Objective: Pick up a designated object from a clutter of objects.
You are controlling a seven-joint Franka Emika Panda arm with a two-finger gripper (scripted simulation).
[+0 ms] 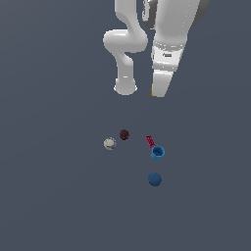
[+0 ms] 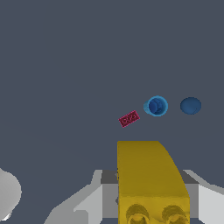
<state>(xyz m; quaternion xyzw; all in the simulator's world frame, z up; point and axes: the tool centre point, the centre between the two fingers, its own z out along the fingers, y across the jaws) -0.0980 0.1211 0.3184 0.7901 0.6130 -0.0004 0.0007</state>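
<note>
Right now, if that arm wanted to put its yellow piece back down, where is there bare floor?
The gripper holds the yellow lump. Bare floor lies on the exterior view's left, beyond the whitish ball, and below the blue ball. It is crowded where the maroon ball, pink-red bar and blue cup cluster.

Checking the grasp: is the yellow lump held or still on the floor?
Held. The wrist view shows the lump between the end effector's fingers, above the floor.
</note>
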